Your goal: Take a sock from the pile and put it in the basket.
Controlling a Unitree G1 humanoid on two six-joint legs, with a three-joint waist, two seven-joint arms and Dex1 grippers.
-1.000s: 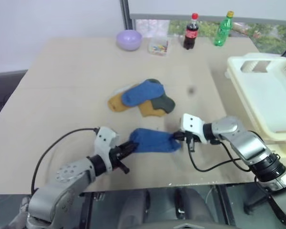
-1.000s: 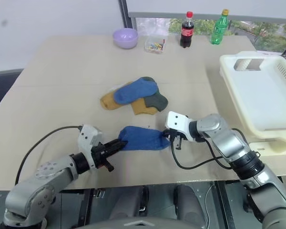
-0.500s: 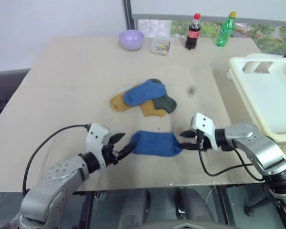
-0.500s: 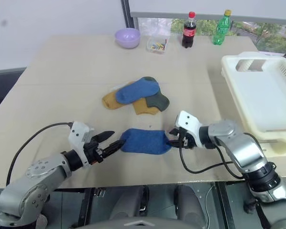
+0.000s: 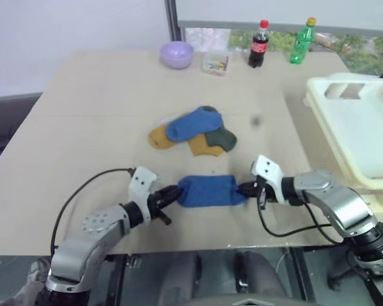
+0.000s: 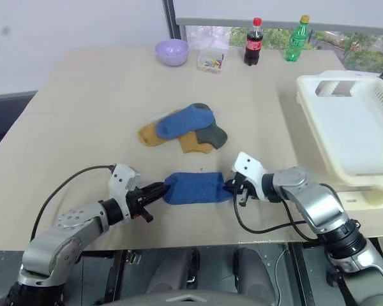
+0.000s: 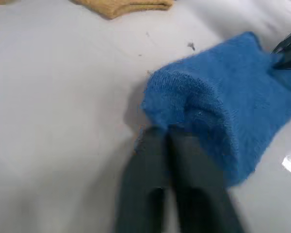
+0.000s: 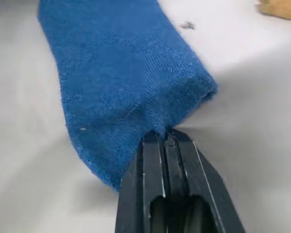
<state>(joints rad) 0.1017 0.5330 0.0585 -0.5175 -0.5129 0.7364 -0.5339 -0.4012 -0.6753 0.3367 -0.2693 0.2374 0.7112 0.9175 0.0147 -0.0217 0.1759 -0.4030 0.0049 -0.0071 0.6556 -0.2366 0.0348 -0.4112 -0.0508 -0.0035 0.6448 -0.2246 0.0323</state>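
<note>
Beige desk (image 5: 83, 102), near front edge: blue sock (image 5: 207, 190) pinched, seemingly, at both ends by left gripper (image 5: 170, 194) and right gripper (image 5: 246, 189), fingers together. Best lifted level, then carried toward basket (image 5: 364, 137) at right edge.

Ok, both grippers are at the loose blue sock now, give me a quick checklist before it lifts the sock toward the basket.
1. Left gripper shut on one end of the blue sock: ok.
2. Right gripper shut on the sock's other end: ok.
3. Sock apart from the pile, so nothing else should drag along: ok.
4. Sock off the table: not ok, it lies flat.
5. Basket has bare floor showing on the robot's right: ok.
6. How much fabric each grip has caught: cannot tell.
</note>
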